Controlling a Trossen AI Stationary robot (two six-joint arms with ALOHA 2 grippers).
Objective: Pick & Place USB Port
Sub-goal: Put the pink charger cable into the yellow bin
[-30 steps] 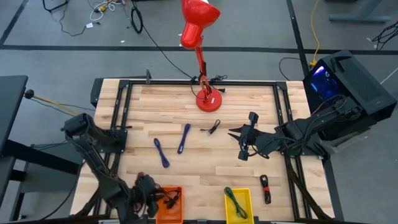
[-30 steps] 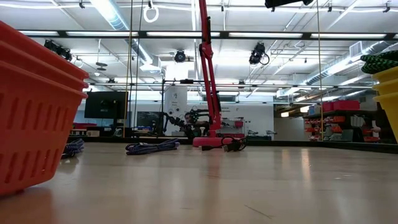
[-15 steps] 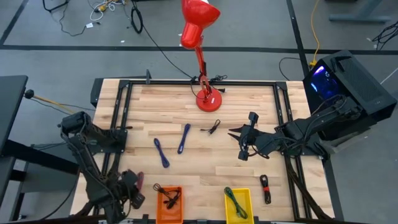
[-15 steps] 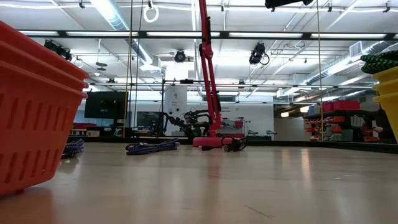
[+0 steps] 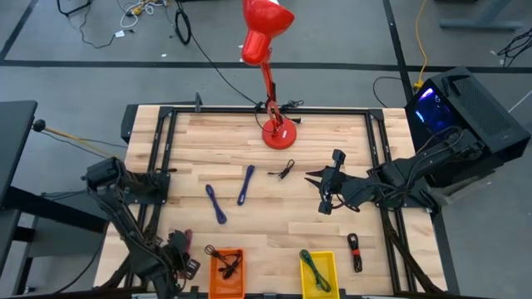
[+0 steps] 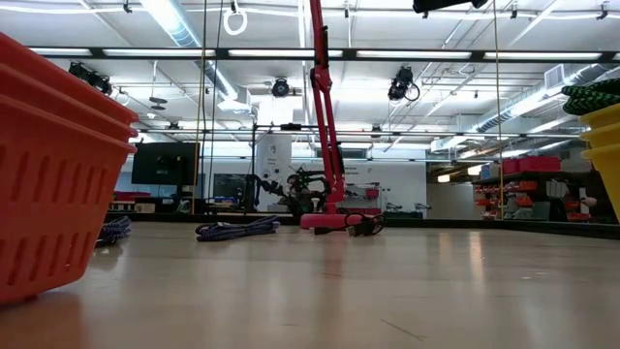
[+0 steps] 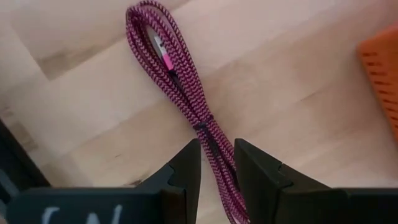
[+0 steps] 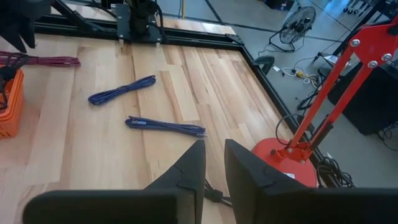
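Observation:
A pink braided cable [image 7: 171, 59] lies folded flat on the wood near the table's left near corner [image 5: 184, 238]. My left gripper [image 7: 217, 155] is right above it [image 5: 179, 257], pointing down and open by a narrow gap. One finger stands on each side of the cable's near stretch. My right gripper [image 8: 212, 152] waits at mid-table right [image 5: 320, 193], open by a narrow gap and holding nothing. A black cable [image 5: 224, 262] lies in the orange bin [image 5: 243, 274]. My left gripper has the pink cable's lower stretch [image 7: 211, 134] between its two fingers, coming from above with the fingers set across the cable. I cannot tell whether the fingers touch it. The cable lies flat on the table.
A yellow bin [image 5: 332, 274] with a green cable [image 5: 314, 267] sits right of the orange bin. Two blue cables [image 5: 215, 203] [image 5: 246, 184], a black cable [image 5: 283, 170] and a red-black cable [image 5: 355, 251] lie on the wood. A red lamp's base [image 5: 278, 133] stands at the far edge.
My left gripper has moved from beside the orange bin toward the table's left edge, then slightly nearer, and now stands over the pink cable. The black cable stays in the orange bin.

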